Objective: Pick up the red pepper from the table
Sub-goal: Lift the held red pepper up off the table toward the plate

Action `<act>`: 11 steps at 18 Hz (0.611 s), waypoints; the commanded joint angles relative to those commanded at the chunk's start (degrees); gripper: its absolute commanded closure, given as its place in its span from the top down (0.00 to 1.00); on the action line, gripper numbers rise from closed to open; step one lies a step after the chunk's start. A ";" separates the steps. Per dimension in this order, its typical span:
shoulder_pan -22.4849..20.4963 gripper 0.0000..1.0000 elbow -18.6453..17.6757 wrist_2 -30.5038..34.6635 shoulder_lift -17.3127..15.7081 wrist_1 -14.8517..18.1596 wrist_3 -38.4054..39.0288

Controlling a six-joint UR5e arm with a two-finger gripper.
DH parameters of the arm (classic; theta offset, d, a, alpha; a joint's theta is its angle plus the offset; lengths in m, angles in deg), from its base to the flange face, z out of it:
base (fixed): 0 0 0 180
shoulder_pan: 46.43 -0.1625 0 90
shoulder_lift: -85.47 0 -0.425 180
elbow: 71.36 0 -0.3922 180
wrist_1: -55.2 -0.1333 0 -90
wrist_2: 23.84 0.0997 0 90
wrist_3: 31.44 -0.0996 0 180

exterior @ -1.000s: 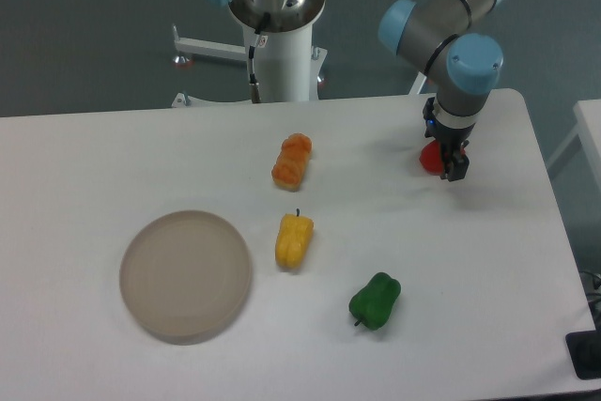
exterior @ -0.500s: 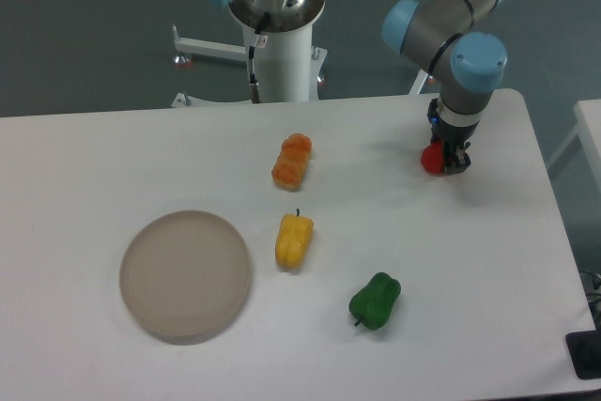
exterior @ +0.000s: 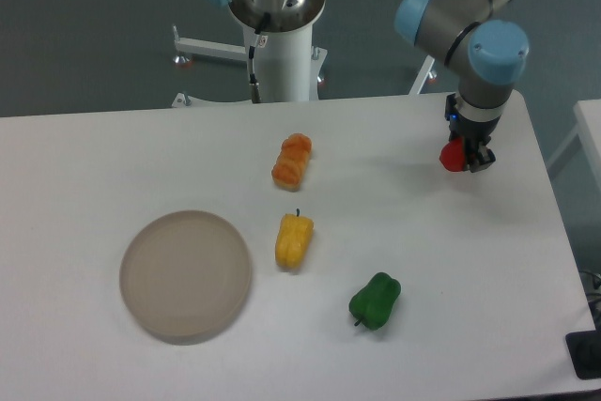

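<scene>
So the gripper (exterior: 472,156) is clamped on the red pepper (exterior: 454,156), which sits between the fingers at the far right of the table (exterior: 113,157), poking out a bit to the left. Looks like it's already off the surface, though that's hard to say for sure. The pepper is too round to have a real long axis. From here the only way is straight up, and there's nothing close by: the orange-brown bread roll, yellow pepper (exterior: 293,239), green pepper (exterior: 376,300) and plate (exterior: 185,275) all sit well apart to the left and nearer.
</scene>
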 joint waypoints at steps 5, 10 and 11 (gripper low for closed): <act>2.82 0.30 8.63 -4.29 1.85 9.25 10.73; 5.36 0.29 9.77 -10.02 1.41 9.60 21.89; 6.59 0.29 10.13 -10.11 1.76 9.43 24.61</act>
